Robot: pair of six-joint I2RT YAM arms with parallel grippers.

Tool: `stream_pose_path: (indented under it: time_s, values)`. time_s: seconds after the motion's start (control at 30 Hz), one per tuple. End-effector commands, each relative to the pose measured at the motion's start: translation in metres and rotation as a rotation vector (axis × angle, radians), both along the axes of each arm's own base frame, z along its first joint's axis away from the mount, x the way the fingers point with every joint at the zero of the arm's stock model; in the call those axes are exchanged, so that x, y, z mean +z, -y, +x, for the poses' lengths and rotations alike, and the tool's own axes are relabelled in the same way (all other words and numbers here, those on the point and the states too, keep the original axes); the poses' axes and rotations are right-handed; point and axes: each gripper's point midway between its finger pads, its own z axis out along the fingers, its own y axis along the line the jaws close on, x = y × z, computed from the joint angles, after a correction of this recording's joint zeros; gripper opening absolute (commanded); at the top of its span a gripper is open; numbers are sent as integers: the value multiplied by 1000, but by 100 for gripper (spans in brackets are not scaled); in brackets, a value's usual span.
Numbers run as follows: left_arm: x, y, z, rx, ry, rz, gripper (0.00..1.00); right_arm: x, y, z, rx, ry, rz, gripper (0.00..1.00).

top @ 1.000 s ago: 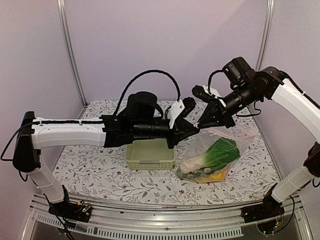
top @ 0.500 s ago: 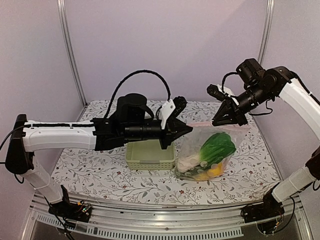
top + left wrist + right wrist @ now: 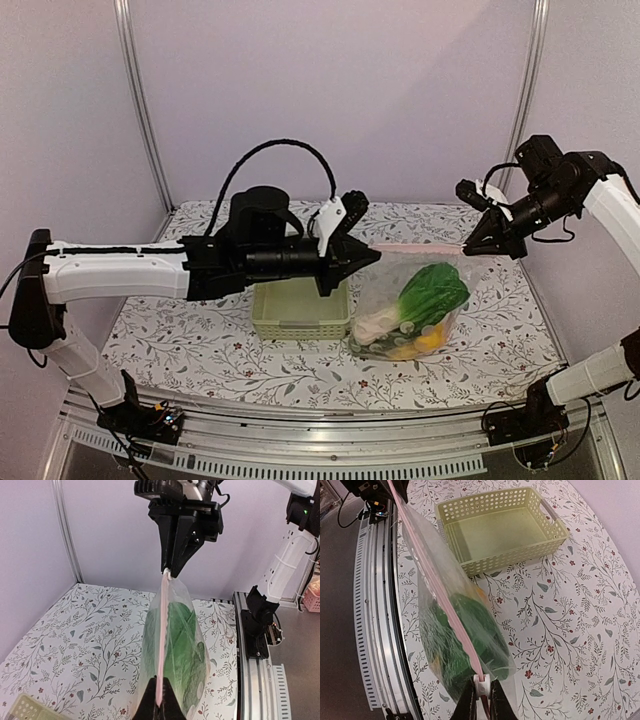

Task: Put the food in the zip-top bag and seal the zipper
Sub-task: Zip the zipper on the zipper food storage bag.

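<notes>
The zip-top bag hangs upright over the table, its pink zipper stretched taut between both grippers. Inside lies the food: leafy green bok choy with a white stem, and a yellow piece at the bottom. My left gripper is shut on the zipper's left end; in the left wrist view it pinches the pink strip. My right gripper is shut at the right end. The right wrist view shows it clamping the white slider on the zipper.
A pale green lattice basket stands left of the bag, under the left arm, with nothing visible inside it. The floral tablecloth covers the table. A metal rail runs along the near edge.
My right gripper has travelled right along the zipper, away from the left gripper. The bag's mouth has drawn out into a straight taut line, and the left arm drew back slightly left.
</notes>
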Motion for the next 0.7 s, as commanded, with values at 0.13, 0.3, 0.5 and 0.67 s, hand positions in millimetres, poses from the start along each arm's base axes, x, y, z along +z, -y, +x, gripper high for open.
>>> stream_pose_path:
  time_s: [0.13, 0.3, 0.5, 0.67]
  values:
    - [16, -18, 7, 32, 32, -25, 0, -27, 44, -10, -75, -6, -182, 0]
    - [17, -21, 9, 38, 35, -26, 0, -29, 54, -11, -98, 4, -201, 0]
    - [17, -23, 10, 41, 34, -26, 0, -33, 64, -11, -118, 12, -226, 0]
    - [16, -24, 10, 44, 36, -24, 0, -36, 72, -12, -128, 23, -255, 0]
